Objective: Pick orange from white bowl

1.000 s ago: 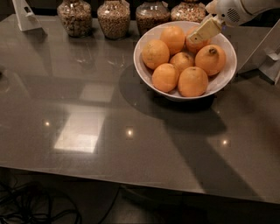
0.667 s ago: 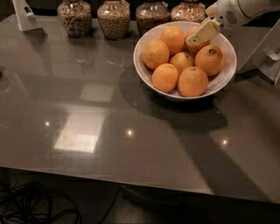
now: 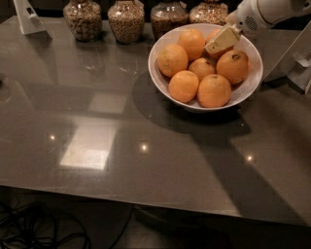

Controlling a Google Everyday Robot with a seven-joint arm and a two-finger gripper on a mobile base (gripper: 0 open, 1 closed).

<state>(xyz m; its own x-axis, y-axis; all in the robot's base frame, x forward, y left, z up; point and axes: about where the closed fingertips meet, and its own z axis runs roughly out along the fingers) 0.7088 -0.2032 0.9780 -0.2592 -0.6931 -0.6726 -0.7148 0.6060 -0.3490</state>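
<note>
Dark grey stone made up the worktop (image 3: 146, 189), and below its near edge, toward the near left corner, we saw black cables (image 3: 39, 233) looped on the floor. On the near left part of the slab lay a bright square reflection (image 3: 87, 148), with a few small points of light scattered toward the right.

Farther back, close to the far right corner, sat the bowl (image 3: 158, 80), wide and shallow, throwing a round shadow on the stone to its left. It held a heap of oranges (image 3: 214, 90): two along the near side, one small one in the middle, one at the left, one at the right, and one at the back. Another showed only as a sliver at the far rim.

Over the back right of the heap hung the gripper (image 3: 222, 40), a pale beige tip at the end of the white arm (image 3: 265, 12) that came in from the far right corner. It was just above the oranges, in front of the half-hidden one. It was partly open, but whether it was touching any fruit, we could not tell.

By the right edge stood a white frame (image 3: 296, 63). Along the far edge ran four glass jars (image 3: 126, 20) of brown filling, and at the far left corner stood a white stand (image 3: 29, 17).
</note>
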